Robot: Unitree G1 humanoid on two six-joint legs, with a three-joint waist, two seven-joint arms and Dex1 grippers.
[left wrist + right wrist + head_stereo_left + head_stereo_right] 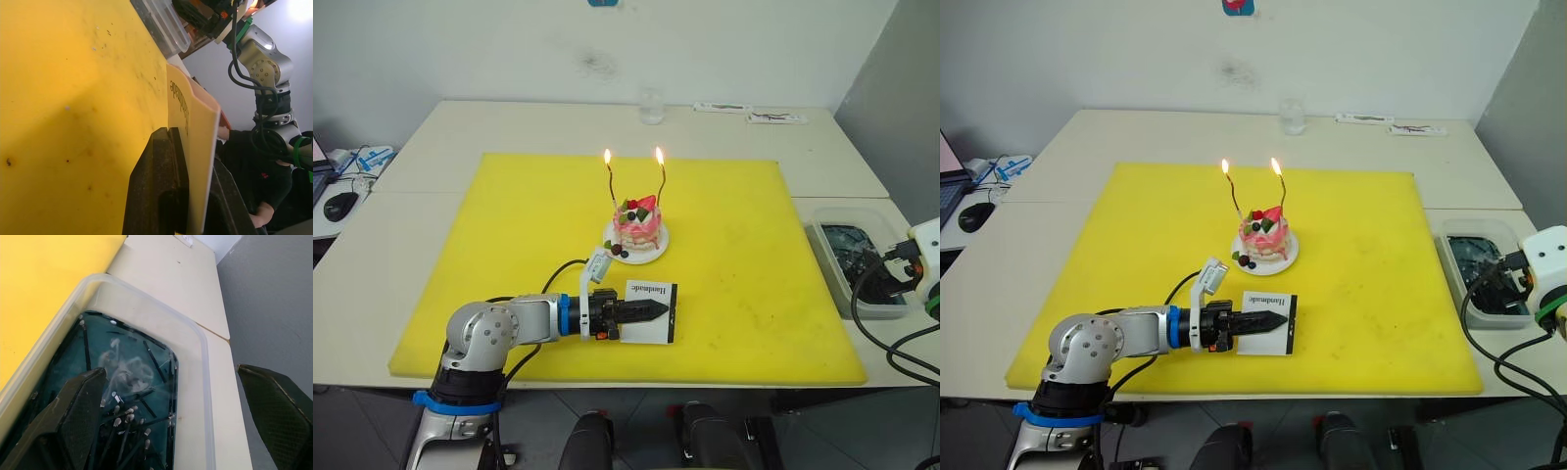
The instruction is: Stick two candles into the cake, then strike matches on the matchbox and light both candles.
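The left gripper [651, 311] lies low over the yellow mat [509, 245], fingers closed on the white matchbox [654, 296], which sits at about 6 o'clock from the cake. The left wrist view confirms the clamp: one black finger [156, 191] presses each face of the box, which is held flat over the mat with its lettering visible. That view also shows the other arm and a person's hand past the table edge.

The cake [637, 224] stands on its small white plate [658, 246] near the mat's centre. Both candles [611, 188] are planted upright in it, at about 11 and 1 o'clock of the topping, each carrying a lit flame [659, 156]. A clear glass [651, 106] stands on the table at 12 o'clock from the cake, beyond the mat.

At 3 o'clock, off the mat's right edge, sits a clear plastic tub [822, 220]. The right gripper [176, 431] hangs directly above it, fingers spread wide with nothing between them. The right wrist view shows what the head views cannot resolve: dark water in the tub with many spent matches [129, 417] lying in it.
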